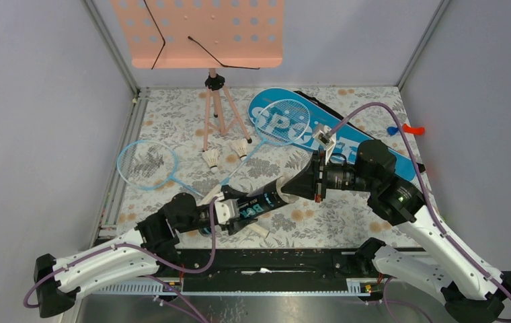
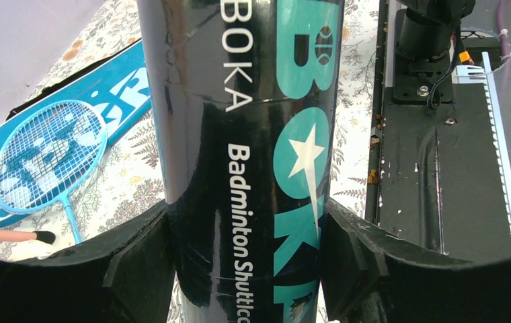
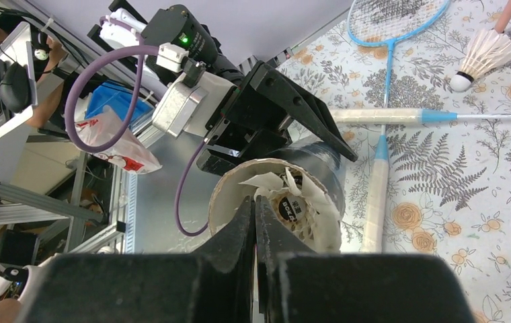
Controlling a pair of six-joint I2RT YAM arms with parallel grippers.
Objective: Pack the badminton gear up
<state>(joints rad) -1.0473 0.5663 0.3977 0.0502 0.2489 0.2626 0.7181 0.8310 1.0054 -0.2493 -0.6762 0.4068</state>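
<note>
Glossy black tube (image 1: 263, 202), teal-lettered, tilted above floral surface (image 1: 347, 225), clamped across its round body between left gripper (image 1: 234, 210) jaws. Right gripper (image 3: 254, 210) jaws pressed together at its open cardboard mouth, white feathered shuttlecock (image 3: 300, 202) inside.
</note>
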